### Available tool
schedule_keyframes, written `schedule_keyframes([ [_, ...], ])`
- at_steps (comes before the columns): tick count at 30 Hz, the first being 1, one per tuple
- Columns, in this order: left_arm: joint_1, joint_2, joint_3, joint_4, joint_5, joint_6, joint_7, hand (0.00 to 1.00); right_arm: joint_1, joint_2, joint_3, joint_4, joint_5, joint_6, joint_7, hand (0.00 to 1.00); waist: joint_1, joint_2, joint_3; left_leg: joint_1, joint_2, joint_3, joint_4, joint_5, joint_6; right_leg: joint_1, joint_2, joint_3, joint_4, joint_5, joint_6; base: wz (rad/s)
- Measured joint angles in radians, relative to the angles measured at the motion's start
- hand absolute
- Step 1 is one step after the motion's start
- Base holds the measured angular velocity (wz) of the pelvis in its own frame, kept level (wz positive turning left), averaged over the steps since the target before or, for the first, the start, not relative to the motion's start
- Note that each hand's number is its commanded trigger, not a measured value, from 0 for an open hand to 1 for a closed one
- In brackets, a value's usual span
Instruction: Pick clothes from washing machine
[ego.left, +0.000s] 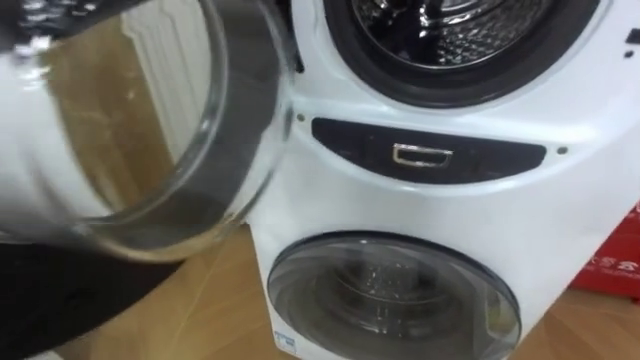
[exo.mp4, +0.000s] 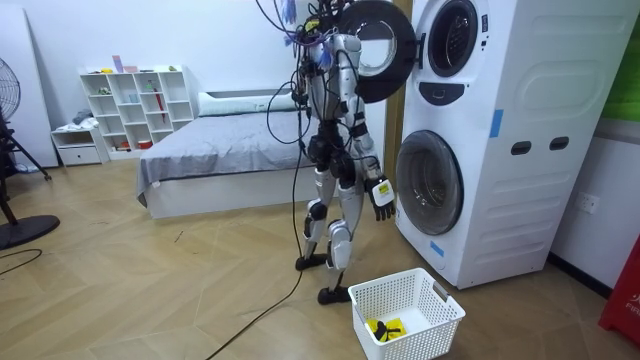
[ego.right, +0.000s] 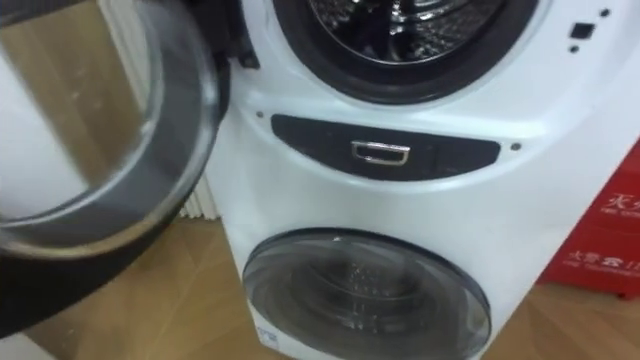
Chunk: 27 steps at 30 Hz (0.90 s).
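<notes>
Bedroom floor before washing machine (exo.mp4: 500, 200): my right hand (exo.mp4: 381, 195) hangs loose, empty, beside its lower door (exo.mp4: 430, 180), clothes likely hidden inside its upper drum (ego.left: 450, 30), whose open door (ego.left: 140, 120) could snag my reach.

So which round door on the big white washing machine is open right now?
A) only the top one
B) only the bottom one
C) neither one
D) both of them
A: the top door is swung out to the left, leaving the metal drum bare, while the bottom door sits shut against the machine.
</notes>
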Motion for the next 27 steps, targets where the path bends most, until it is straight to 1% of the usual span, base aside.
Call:
schedule_keyframes([
  [1,0.014,-0.005,-0.047,-0.011,-0.001,-0.004,-0.026,0.0,-0.014,0.007,0.012,0.0,0.0,-0.002,0.021,0.0,-0.018,-0.005,0.0064,-0.004,-0.002,-0.003,-0.002,0.006,0.0,-0.004,-0.002,0.004,0.001,0.0,0.0,0.1],
  [2,0.026,-0.02,-0.096,-0.033,0.0,-0.005,-0.045,0.0,-0.023,0.012,0.023,-0.002,0.002,-0.007,0.038,0.0,-0.019,-0.01,0.0143,-0.008,-0.003,-0.003,-0.003,0.008,-0.002,-0.006,-0.002,0.004,0.001,0.0,0.0,0.06],
  [3,0.028,-0.029,-0.11,-0.039,0.001,-0.006,-0.049,0.0,-0.025,0.014,0.023,-0.003,0.002,-0.008,0.045,0.0,-0.019,-0.012,0.0146,-0.014,-0.003,-0.004,-0.003,0.009,-0.003,-0.008,-0.002,0.004,0.001,0.0,0.001,0.0],
  [4,0.032,-0.038,-0.138,-0.048,0.0,-0.011,-0.055,0.0,-0.027,0.015,0.024,-0.003,0.002,-0.01,0.051,0.0,-0.019,-0.017,0.0129,-0.021,-0.003,-0.003,-0.003,0.013,-0.005,-0.017,-0.002,0.005,0.0,0.0,0.002,-0.03],
  [5,0.031,-0.033,-0.157,-0.055,-0.001,-0.014,-0.061,0.0,-0.03,0.015,0.032,-0.003,0.002,-0.011,0.05,0.0,-0.026,-0.023,0.0103,-0.023,-0.003,-0.002,-0.006,0.019,-0.008,-0.022,-0.002,0.007,-0.001,-0.001,0.002,-0.04],
  [6,0.031,-0.028,-0.169,-0.059,0.0,-0.016,-0.064,0.0,-0.033,0.014,0.043,-0.003,0.004,-0.012,0.048,0.0,-0.035,-0.022,0.0102,-0.023,-0.003,-0.002,-0.008,0.023,-0.009,-0.022,-0.002,0.008,-0.002,-0.001,0.002,-0.05],
  [8,0.028,-0.017,-0.221,-0.06,-0.007,-0.043,-0.116,0.0,-0.036,0.009,0.073,-0.002,0.028,-0.02,0.043,0.0,-0.07,-0.02,0.0112,-0.02,-0.004,0.002,-0.009,0.029,-0.01,-0.025,-0.002,0.016,0.001,-0.002,0.001,-0.07],
  [9,0.025,-0.019,-0.236,-0.06,-0.013,-0.052,-0.137,0.0,-0.036,0.008,0.079,-0.002,0.032,-0.022,0.043,0.0,-0.076,-0.018,0.01,-0.018,-0.003,0.007,-0.011,0.029,-0.01,-0.027,-0.001,0.02,0.001,-0.002,0.0,-0.21],
  [10,0.017,-0.023,-0.266,-0.059,-0.024,-0.069,-0.171,0.0,-0.038,0.008,0.085,-0.002,0.031,-0.024,0.043,0.0,-0.087,-0.02,0.0079,-0.015,-0.002,0.018,-0.015,0.029,-0.01,-0.035,0.0,0.032,0.005,-0.002,0.0,-0.33],
  [11,0.013,-0.025,-0.29,-0.054,-0.024,-0.086,-0.212,0.0,-0.041,0.009,0.093,-0.002,0.032,-0.028,0.043,0.0,-0.093,-0.025,0.0076,-0.016,-0.002,0.029,-0.02,0.029,-0.009,-0.039,0.001,0.045,0.009,-0.002,0.0,-0.33],
  [12,0.012,-0.025,-0.303,-0.053,-0.023,-0.091,-0.233,0.0,-0.042,0.009,0.096,-0.002,0.032,-0.029,0.043,0.0,-0.098,-0.026,0.0081,-0.016,-0.002,0.035,-0.023,0.029,-0.009,-0.041,0.001,0.05,0.011,-0.002,0.0,-0.3],
  [13,0.012,-0.024,-0.339,-0.048,-0.023,-0.094,-0.274,0.0,-0.043,0.01,0.097,-0.002,0.033,-0.029,0.044,0.0,-0.106,-0.033,0.0072,-0.012,-0.002,0.045,-0.028,0.029,-0.009,-0.047,0.001,0.059,0.017,-0.003,0.001,-0.24],
  [14,0.012,-0.025,-0.373,-0.041,-0.024,-0.097,-0.303,0.0,-0.05,0.015,0.099,-0.002,0.033,-0.029,0.042,0.0,-0.117,-0.037,0.0046,-0.007,-0.002,0.053,-0.034,0.029,-0.009,-0.053,0.002,0.067,0.021,-0.005,0.001,-0.21],
  [15,0.01,-0.036,-0.38,-0.031,-0.024,-0.104,-0.305,0.0,-0.051,0.018,0.099,-0.002,0.034,-0.03,0.041,0.0,-0.121,-0.042,0.0038,-0.003,-0.002,0.056,-0.036,0.03,-0.009,-0.054,0.002,0.07,0.021,-0.005,0.001,-0.17],
  [16,-0.003,-0.039,-0.393,0.005,-0.023,-0.11,-0.332,0.0,-0.051,0.023,0.102,0.001,0.037,-0.03,0.038,0.0,-0.121,-0.051,0.0036,-0.001,-0.001,0.067,-0.036,0.03,-0.008,-0.053,0.003,0.072,0.021,-0.005,0.001,-0.14],
  [17,-0.018,-0.031,-0.419,0.052,-0.02,-0.108,-0.367,0.0,-0.053,0.023,0.11,0.0,0.037,-0.03,0.038,0.0,-0.121,-0.059,0.0045,0.0,0.0,0.081,-0.034,0.03,-0.008,-0.055,0.003,0.077,0.021,-0.005,0.001,-0.13],
  [18,-0.026,-0.028,-0.436,0.075,-0.015,-0.102,-0.382,0.0,-0.055,0.024,0.112,0.0,0.037,-0.03,0.039,0.0,-0.121,-0.063,0.0044,0.001,0.0,0.086,-0.034,0.03,-0.008,-0.055,0.003,0.08,0.021,-0.005,0.001,-0.17],
  [19,-0.031,-0.023,-0.464,0.111,0.006,-0.087,-0.414,0.0,-0.06,0.024,0.124,0.0,0.037,-0.03,0.04,0.0,-0.121,-0.071,0.0056,0.004,0.001,0.098,-0.034,0.03,-0.008,-0.056,0.003,0.088,0.019,-0.005,0.001,-0.21],
  [20,-0.031,-0.025,-0.498,0.132,0.021,-0.067,-0.438,0.0,-0.061,0.024,0.137,0.0,0.037,-0.03,0.042,0.0,-0.121,-0.078,0.0057,0.009,0.001,0.11,-0.034,0.03,-0.008,-0.055,0.004,0.097,0.019,-0.005,0.001,-0.23],
  [21,-0.032,-0.027,-0.513,0.141,0.028,-0.061,-0.451,0.0,-0.061,0.025,0.138,0.0,0.037,-0.03,0.043,0.0,-0.122,-0.08,0.0051,0.011,0.001,0.112,-0.034,0.03,-0.008,-0.055,0.004,0.099,0.019,-0.005,0.001,-0.21],
  [23,-0.037,-0.028,-0.556,0.149,0.058,-0.042,-0.507,0.0,-0.064,0.026,0.138,-0.001,0.039,-0.029,0.046,0.0,-0.135,-0.081,0.0046,0.015,0.002,0.127,-0.034,0.03,-0.008,-0.056,0.005,0.1,0.019,-0.005,0.001,-0.15],
  [25,-0.048,-0.027,-0.57,0.149,0.066,-0.041,-0.543,0.0,-0.065,0.027,0.138,-0.003,0.041,-0.029,0.05,0.0,-0.147,-0.078,0.005,0.015,0.002,0.133,-0.035,0.03,-0.008,-0.06,0.005,0.101,0.019,-0.005,0.001,-0.1],
  [27,-0.062,-0.026,-0.582,0.149,0.077,-0.041,-0.567,0.0,-0.064,0.026,0.138,-0.003,0.055,-0.029,0.05,0.0,-0.15,-0.073,0.0033,0.015,0.004,0.136,-0.038,0.03,-0.008,-0.065,0.007,0.104,0.021,-0.005,0.001,-0.1],
])
